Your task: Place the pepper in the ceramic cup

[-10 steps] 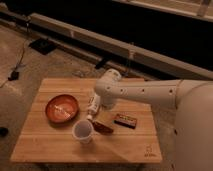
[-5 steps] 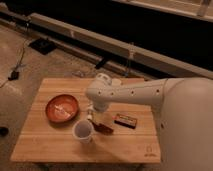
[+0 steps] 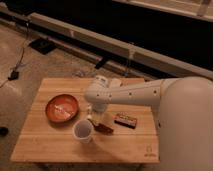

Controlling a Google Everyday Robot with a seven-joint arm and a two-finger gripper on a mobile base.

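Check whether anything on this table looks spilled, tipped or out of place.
A white bottle lies tipped on its side. The cup and bowl stand upright, the pepper lies beside the cup, and the claw hangs close above it.

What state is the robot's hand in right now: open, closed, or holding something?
Hand: down close to the pepper, beside the ceramic cup; whether it is open, closed or holding anything cannot be told.
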